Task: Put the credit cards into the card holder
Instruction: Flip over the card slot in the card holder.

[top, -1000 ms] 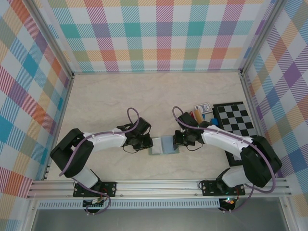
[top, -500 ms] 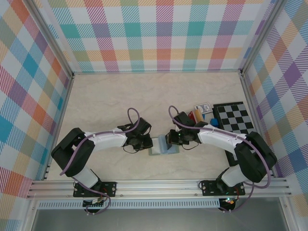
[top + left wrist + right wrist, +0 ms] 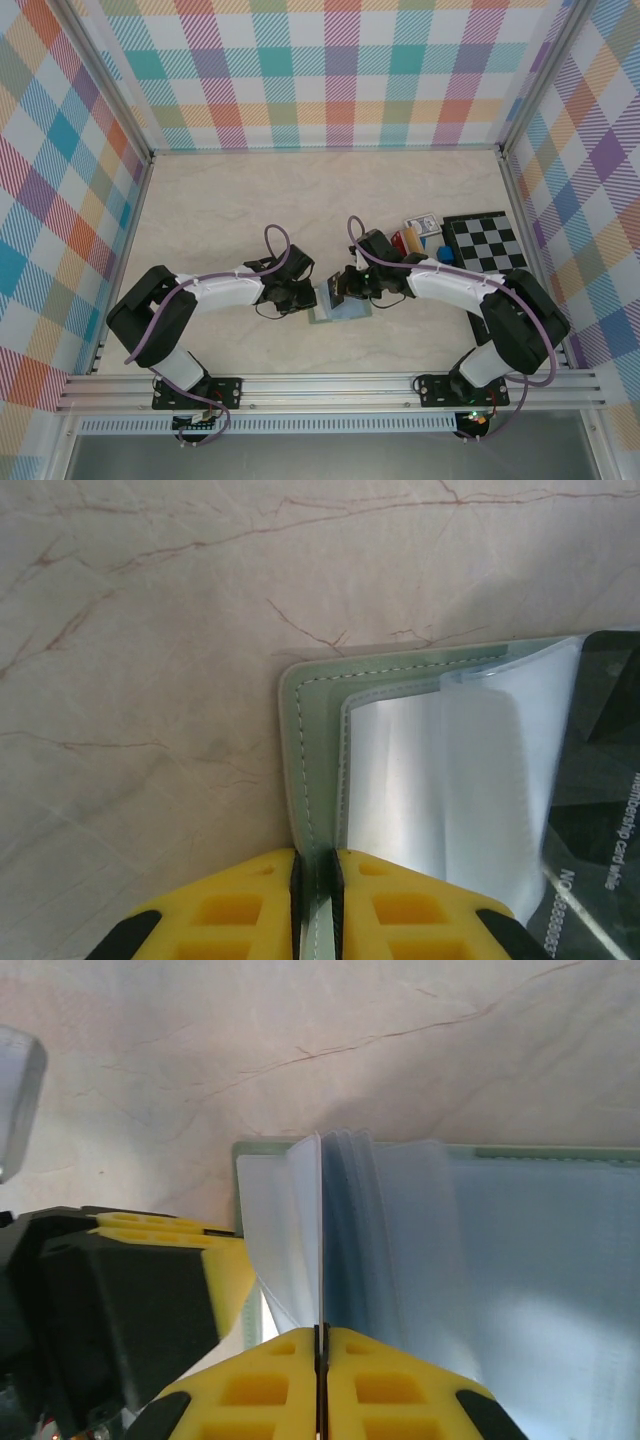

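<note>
The sage-green card holder (image 3: 335, 306) lies open on the table between the two arms. My left gripper (image 3: 316, 858) is shut on its stitched green edge (image 3: 312, 730). My right gripper (image 3: 320, 1330) is shut on one thin dark credit card and holds it up on edge, with clear leaves of the holder's inside fanned beside it. This dark credit card (image 3: 600, 810) with white lettering shows beside those leaves. Red and orange credit cards (image 3: 404, 240) lie behind the right arm. From above, the left gripper (image 3: 308, 297) and right gripper (image 3: 342, 290) almost meet over the holder.
A black-and-white checkerboard (image 3: 485, 248) lies at the right. A white-and-blue playing-card pack (image 3: 422, 225) and a small blue thing (image 3: 443, 254) sit beside it. The left gripper's yellow finger (image 3: 150, 1270) sits close to the lifted card. Patterned walls enclose the marble tabletop (image 3: 250, 200).
My right gripper has moved left from the holder's right edge to over its middle, carrying a dark credit card upright. The left gripper has stayed shut on the holder's left edge.
</note>
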